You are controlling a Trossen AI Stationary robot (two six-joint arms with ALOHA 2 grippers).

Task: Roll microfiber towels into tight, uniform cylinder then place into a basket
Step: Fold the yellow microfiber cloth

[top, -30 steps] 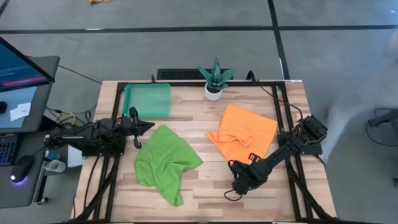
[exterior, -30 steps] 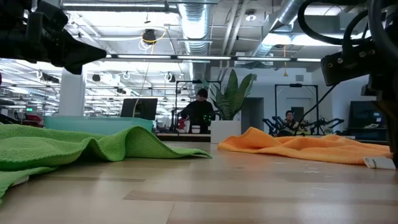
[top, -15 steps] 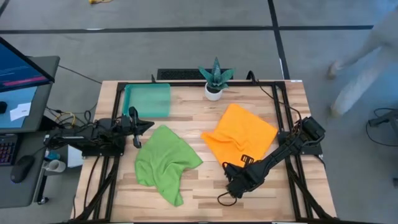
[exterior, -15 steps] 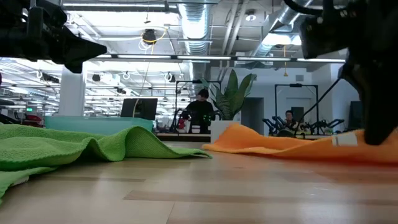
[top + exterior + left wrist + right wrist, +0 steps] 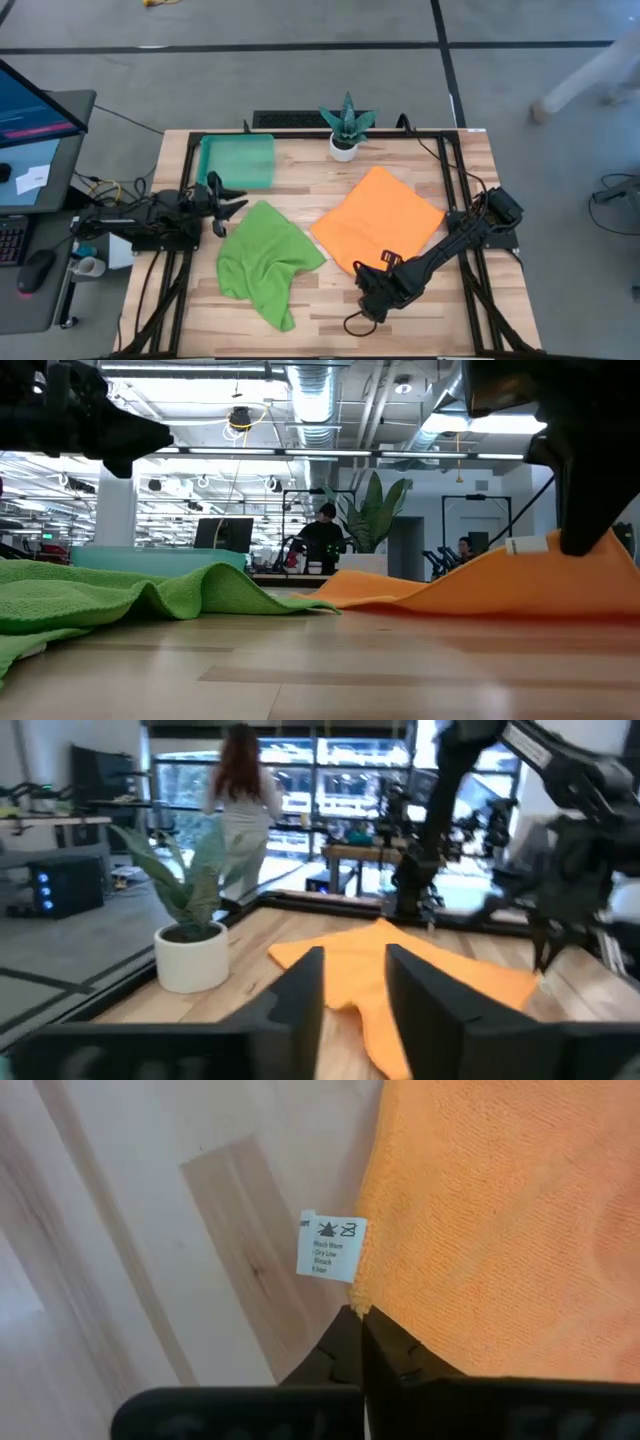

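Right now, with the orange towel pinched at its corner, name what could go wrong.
1. The right fingers hold the orange towel only at its very corner, beside the tag; it may slip free.
2. That corner is lifted while the rest lies on the table, so dragging may bunch it again.
3. The green towel lies crumpled nearby; the orange one could snag it.

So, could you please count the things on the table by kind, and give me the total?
Towels: 2, the orange towel, its corner pinched in the right gripper, and the green towel
Basket: 1, the teal basket
Potted plant: 1, the plant in a white pot
Total: 4
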